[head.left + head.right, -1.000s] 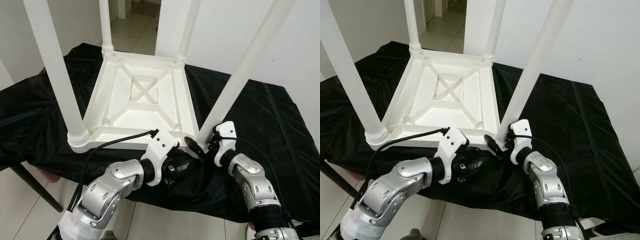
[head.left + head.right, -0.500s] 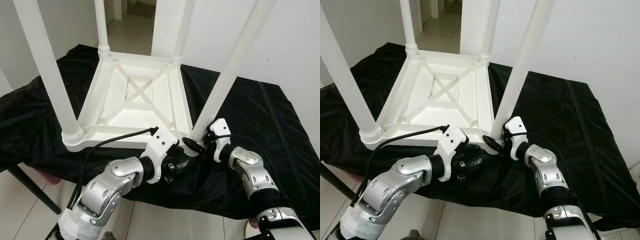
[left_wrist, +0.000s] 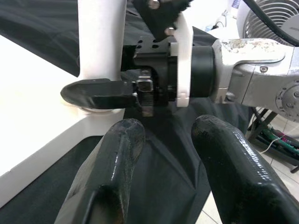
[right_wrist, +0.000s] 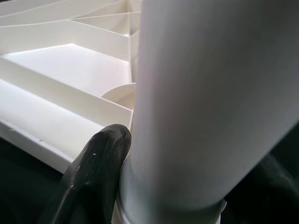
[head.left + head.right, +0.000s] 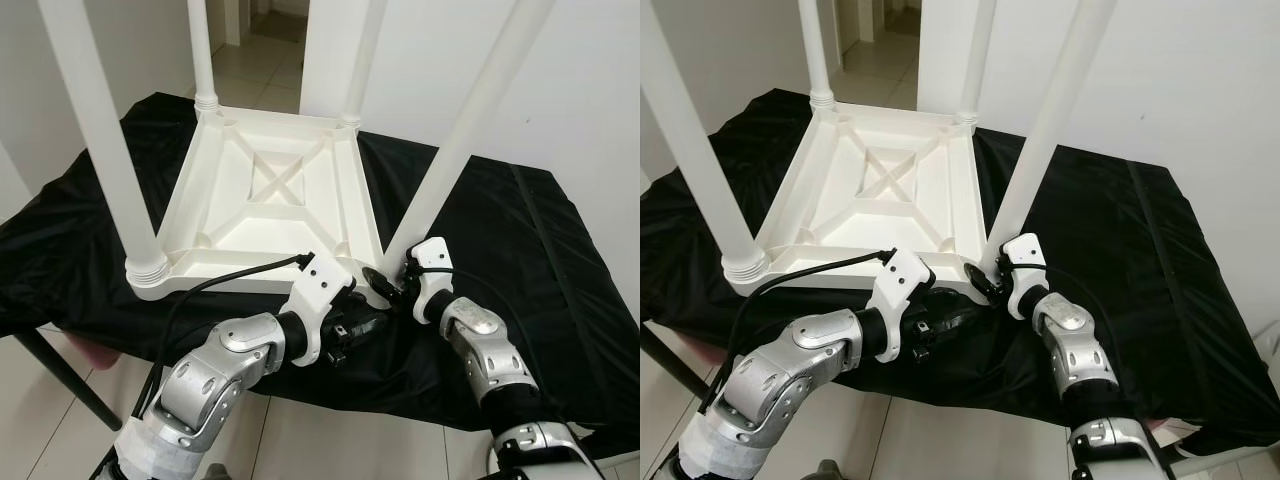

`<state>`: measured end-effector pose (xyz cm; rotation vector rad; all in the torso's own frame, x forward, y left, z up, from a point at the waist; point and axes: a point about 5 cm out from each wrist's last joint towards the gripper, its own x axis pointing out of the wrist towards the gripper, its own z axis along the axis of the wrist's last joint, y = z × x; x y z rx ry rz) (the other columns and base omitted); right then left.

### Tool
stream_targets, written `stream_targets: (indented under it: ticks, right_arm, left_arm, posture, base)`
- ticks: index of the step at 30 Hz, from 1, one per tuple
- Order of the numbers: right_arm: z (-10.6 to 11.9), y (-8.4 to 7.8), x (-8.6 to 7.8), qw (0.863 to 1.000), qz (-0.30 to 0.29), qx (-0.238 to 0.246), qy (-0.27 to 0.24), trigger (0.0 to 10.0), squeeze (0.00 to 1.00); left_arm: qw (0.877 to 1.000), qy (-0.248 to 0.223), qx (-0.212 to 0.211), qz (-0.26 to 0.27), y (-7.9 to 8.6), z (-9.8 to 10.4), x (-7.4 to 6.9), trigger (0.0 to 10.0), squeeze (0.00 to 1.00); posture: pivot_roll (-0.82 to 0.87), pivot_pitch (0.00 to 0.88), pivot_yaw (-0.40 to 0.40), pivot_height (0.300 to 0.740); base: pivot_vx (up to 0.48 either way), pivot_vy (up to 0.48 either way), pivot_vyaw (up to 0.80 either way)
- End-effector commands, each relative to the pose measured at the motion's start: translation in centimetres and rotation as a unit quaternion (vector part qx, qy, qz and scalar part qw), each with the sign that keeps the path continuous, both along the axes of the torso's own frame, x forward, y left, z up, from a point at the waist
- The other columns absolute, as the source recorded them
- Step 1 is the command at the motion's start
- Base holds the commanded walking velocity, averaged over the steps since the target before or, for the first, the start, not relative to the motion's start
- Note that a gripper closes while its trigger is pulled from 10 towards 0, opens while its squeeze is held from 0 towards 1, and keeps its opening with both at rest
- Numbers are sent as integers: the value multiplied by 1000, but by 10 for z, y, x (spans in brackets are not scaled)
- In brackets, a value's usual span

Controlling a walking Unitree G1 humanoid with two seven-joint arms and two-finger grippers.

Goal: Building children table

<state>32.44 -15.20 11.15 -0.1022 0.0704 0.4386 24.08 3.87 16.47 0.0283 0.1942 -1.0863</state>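
The right gripper [image 5: 392,287] is being closed in tighter around the white plastic table leg [image 5: 455,150], clamping its base; seating is being finished.

The left gripper [image 3: 163,158] is being held apart nearby.

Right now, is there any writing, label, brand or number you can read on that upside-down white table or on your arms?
None: no readable text on the white table, its legs, the black cloth, or either gripper, left and right.
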Motion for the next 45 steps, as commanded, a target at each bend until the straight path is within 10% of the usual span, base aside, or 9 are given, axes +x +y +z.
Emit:
stream_targets:
  ticks: [1, 18, 19, 20, 21, 22, 31, 32, 45]
  right_arm:
    - [-6, -11, -1, 998, -55, -1, 17, 0, 0]
    - [-3, 24, -19, 972, -228, 51, 22, 0, 0]
    - [-1, 21, -19, 972, -231, 47, 17, 1490, 0]
    - [0, 18, -19, 970, -237, 49, 12, 10000, 0]
    - [2, 16, -19, 969, -241, 50, 8, 10000, 0]
    - [3, 16, -19, 970, -236, 57, 4, 10000, 1000]
    - [9, 6, -16, 974, -220, 55, -7, 10000, 1000]
    - [11, 2, -14, 984, -172, 49, -9, 10000, 0]
    - [17, -5, -10, 997, 68, -22, -24, 10000, 0]
  left_arm:
    - [1000, 8, 0, -9, -2, -1, -3, 10000, 0]
    - [1000, 14, -2, -14, -4, -2, -4, 10000, 0]
    - [1000, 14, -1, -14, -4, -2, -4, 10000, 0]
    - [1000, 14, 0, -13, -3, -2, -4, 10000, 0]
    - [1000, 14, 0, -13, -3, -2, -4, 10000, 0]
    - [1000, 14, 0, -12, -3, -2, -4, 10000, 0]
    - [1000, 14, -1, -10, -3, -3, -4, 10000, 0]
    - [1000, 14, -1, -9, -3, -2, -4, 10000, 0]
    - [1000, 12, 1, -12, -3, -2, -3, 10000, 0]
  posture:
    - [120, 28, -85, 740]
    - [120, 33, -85, 740]
    - [122, 34, -85, 740]
    - [123, 33, -86, 740]
    - [124, 33, -87, 740]
    - [123, 32, -88, 740]
    - [125, 29, -93, 740]
    - [126, 28, -95, 740]
    - [122, 19, -86, 740]
  base:
    - [0, 0, 0]
    - [0, 0, 0]
    - [0, 0, 0]
    - [0, 0, 0]
    - [0, 0, 0]
    - [0, 0, 0]
    - [0, 0, 0]
    - [0, 0, 0]
    - [0, 0, 0]
